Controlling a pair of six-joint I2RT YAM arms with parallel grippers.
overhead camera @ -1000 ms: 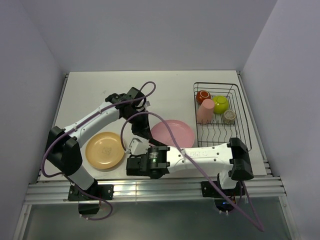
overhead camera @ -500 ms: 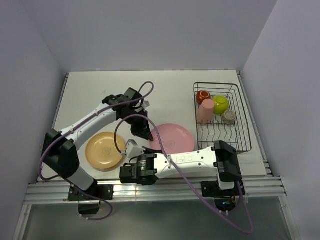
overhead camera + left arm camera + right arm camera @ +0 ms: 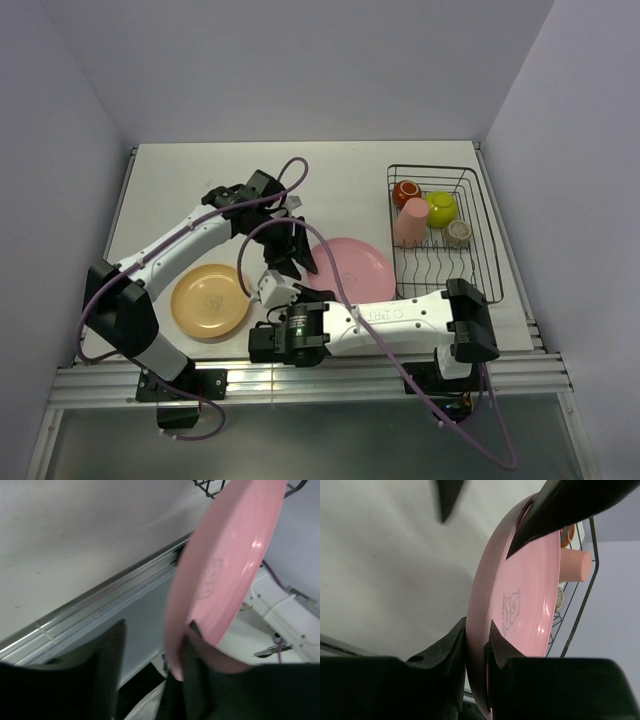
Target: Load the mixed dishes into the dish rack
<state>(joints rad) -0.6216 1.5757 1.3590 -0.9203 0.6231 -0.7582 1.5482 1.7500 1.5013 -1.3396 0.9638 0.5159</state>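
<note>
Gripping the pink plate by its rim, the right gripper has both fingers pressed tight, one on each face. The left gripper straddles the rim further round with its jaws spread. One finger lies against the plate's inner face, and the other stands clear of the outer side with a visible gap. The plate is tilted between the two wrists over the table. Whether its lower edge touches the surface cannot be told. Its right edge sits just beside the left wall of the dish rack.

The rack's far half is occupied by the dark red-brown mug, lime-green bowl, salmon tumbler and small grey-beige cup, closely grouped. The pale orange plate lies flat on the table to the left of the right wrist, apart from the pink plate. The right forearm runs along the near table edge, between the plate and the arm bases.
</note>
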